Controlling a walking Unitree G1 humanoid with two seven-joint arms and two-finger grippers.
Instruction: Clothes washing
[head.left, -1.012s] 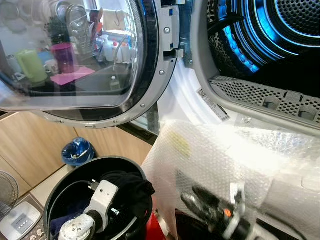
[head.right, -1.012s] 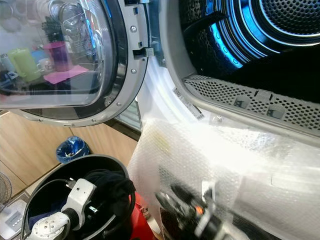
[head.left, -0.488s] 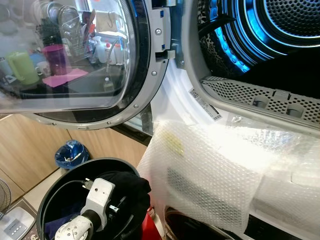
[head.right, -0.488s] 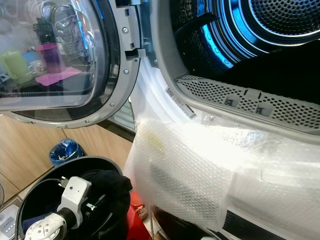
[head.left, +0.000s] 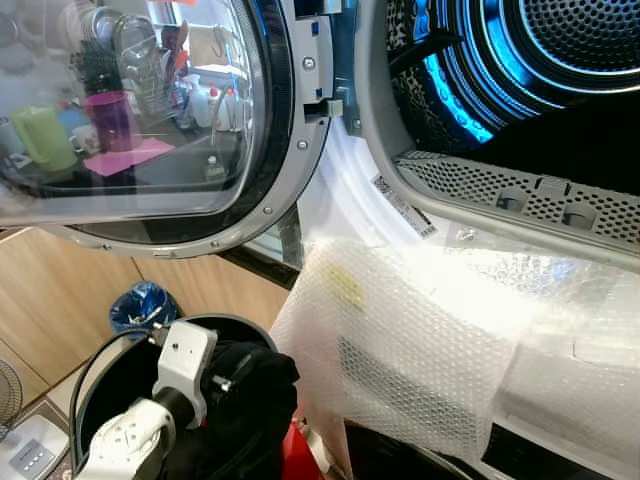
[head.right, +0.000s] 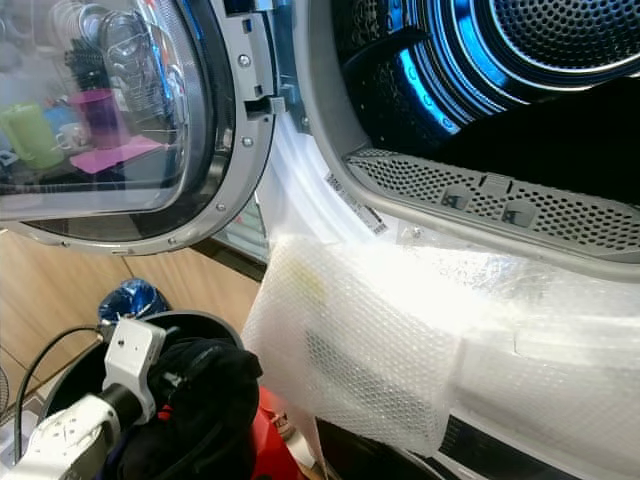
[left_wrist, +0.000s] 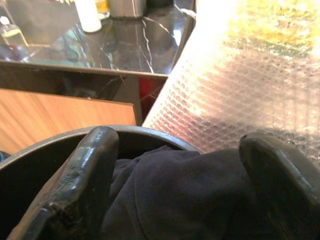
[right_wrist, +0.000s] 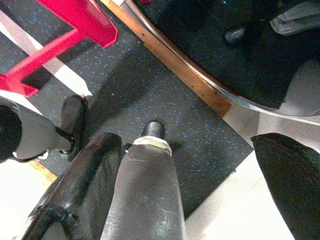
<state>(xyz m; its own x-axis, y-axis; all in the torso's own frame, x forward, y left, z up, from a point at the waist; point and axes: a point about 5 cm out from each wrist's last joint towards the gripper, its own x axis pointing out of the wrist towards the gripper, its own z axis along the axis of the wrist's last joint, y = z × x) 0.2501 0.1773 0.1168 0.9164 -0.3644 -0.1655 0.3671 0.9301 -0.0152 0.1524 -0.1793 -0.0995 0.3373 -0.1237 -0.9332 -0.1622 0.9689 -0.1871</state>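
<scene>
Open dryer door (head.left: 150, 120), black clothes (head.left: 240, 400) in bin (head.left: 95, 370), bubble wrap (head.left: 420, 340)

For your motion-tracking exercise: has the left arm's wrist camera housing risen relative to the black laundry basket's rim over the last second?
Yes. The white wrist housing sat inside the black basket's rim a second ago; now it stands above that rim, lifting the dark garment.

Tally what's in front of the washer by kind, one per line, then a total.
Open washer door: 1
Drum: 1
Bubble wrap sheet: 1
Black bin: 1
Dark garment, between the left pincer fingers: 1
Blue bag: 1
Total: 6
</scene>
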